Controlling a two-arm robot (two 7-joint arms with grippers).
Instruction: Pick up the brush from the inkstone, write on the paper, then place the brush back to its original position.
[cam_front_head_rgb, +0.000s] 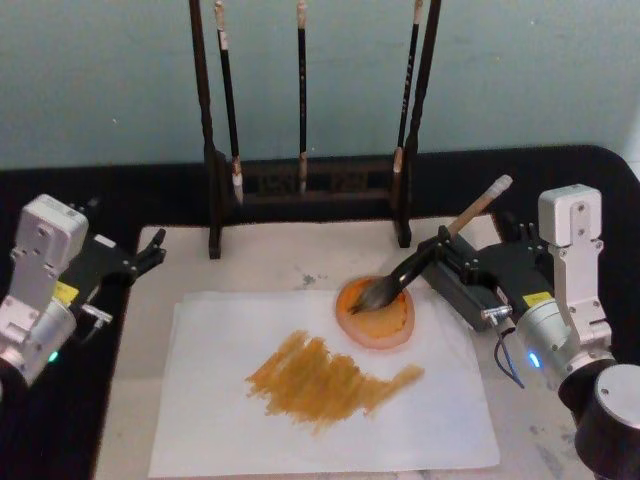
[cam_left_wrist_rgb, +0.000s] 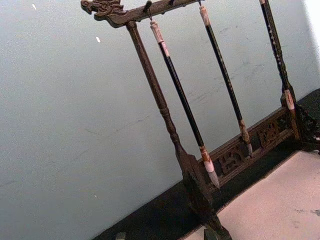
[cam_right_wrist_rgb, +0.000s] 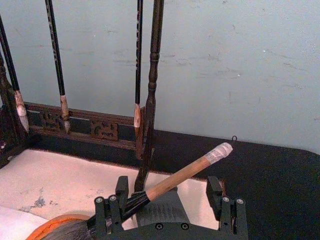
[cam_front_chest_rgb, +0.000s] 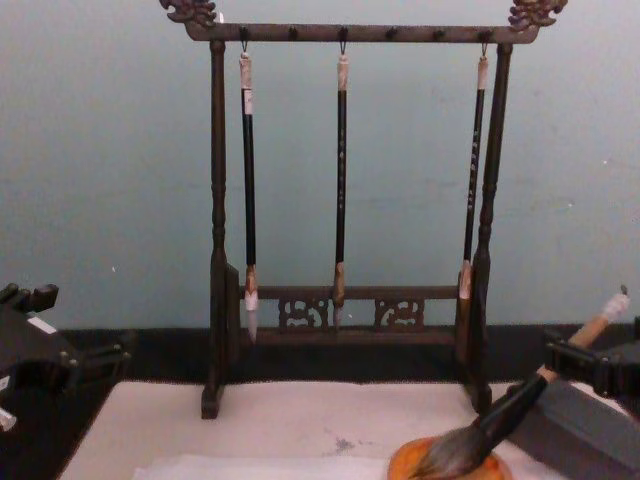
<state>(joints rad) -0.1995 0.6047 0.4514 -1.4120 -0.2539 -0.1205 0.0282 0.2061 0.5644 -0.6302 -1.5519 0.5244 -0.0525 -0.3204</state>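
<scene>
The brush lies tilted, its dark tuft resting in the round orange inkstone and its tan handle rising back to the right. My right gripper is open around the handle, which passes close to one finger while the other finger stands well apart. From the chest, the brush slopes down into the inkstone. The white paper lies in front, with orange-brown strokes across it. My left gripper hovers open at the mat's left edge.
A dark wooden rack with three thin black-handled brushes stands at the back of the pale mat. The inkstone overlaps the paper's far edge, right of centre. Black tablecloth surrounds the mat.
</scene>
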